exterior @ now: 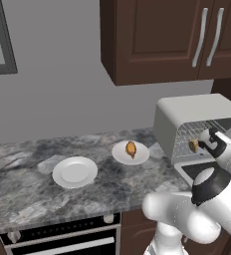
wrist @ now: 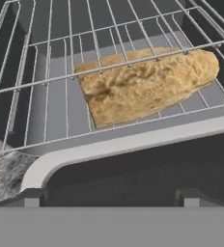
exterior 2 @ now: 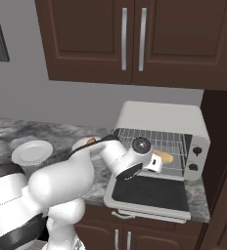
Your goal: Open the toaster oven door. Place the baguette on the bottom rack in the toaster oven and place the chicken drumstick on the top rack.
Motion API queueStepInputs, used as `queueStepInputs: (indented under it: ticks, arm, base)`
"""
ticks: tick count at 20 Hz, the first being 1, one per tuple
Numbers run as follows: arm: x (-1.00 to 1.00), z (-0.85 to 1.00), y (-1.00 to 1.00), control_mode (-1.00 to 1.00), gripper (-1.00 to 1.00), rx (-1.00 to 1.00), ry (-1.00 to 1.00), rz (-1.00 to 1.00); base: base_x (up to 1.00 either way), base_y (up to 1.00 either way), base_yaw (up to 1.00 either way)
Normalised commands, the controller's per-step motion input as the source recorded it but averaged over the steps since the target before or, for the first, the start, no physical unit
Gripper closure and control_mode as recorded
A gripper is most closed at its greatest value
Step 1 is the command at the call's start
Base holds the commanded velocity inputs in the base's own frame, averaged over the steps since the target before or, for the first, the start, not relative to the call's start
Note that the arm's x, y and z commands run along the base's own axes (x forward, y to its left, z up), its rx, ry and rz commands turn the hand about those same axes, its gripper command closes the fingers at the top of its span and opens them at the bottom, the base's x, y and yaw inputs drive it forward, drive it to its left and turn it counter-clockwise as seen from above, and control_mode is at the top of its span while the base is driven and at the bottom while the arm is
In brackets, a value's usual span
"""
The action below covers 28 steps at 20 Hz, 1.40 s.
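You have the boxy light grey toaster oven standing at the right end of the grey marbled stone counter, under the dark brown wall cabinets. Its toaster oven door, a dark glass panel in a light grey frame, is folded all the way down and lies flat out past the counter's front edge.

The elongated tan-brown baguette lies inside on the bottom rack, the lower silver wire shelf, near that rack's front edge, with its paler cut face turned to the left of the hand view. You see it through the wires of the top rack, the upper silver wire shelf.

Your two-finger gripper has let go: its two grey finger tips stand wide apart at the bottom of the hand view, just outside the oven mouth and above the lowered door, gripping nothing and apart from the bread.

The small glossy orange-brown chicken drumstick sits on a small round white plate near the counter's back edge, just left of the oven. A second round white plate rests further left, toward the middle of the counter.
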Motion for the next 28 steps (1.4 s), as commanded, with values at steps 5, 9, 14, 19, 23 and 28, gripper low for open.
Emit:
queueStepInputs:
  ticks: [5,9,14,19,23,28]
  arm:
    - [-0.03,0.27,0.09,-1.00,-1.00,0.20,0.00,-0.18]
    - [0.00,0.33,0.01,-1.00,-1.00,0.09,0.00,-0.19]
    - [0.00,0.20,0.03,-1.00,-1.00,0.14,-0.04,-0.06]
    - [0.04,0.03,0.07,-1.00,-1.00,0.16,-0.13,-0.06]
    - [0.07,-0.01,0.00,-1.00,-1.00,0.06,-0.04,-0.09]
    - [0.19,-0.01,0.12,-1.00,-1.00,0.07,-0.04,-0.11]
  base:
    - [0.00,0.00,0.00]
    - [0.00,0.00,0.00]
    - [0.00,0.00,0.00]
    - [0.00,0.00,0.00]
    - [0.00,0.00,0.00]
    - [0.00,0.00,0.00]
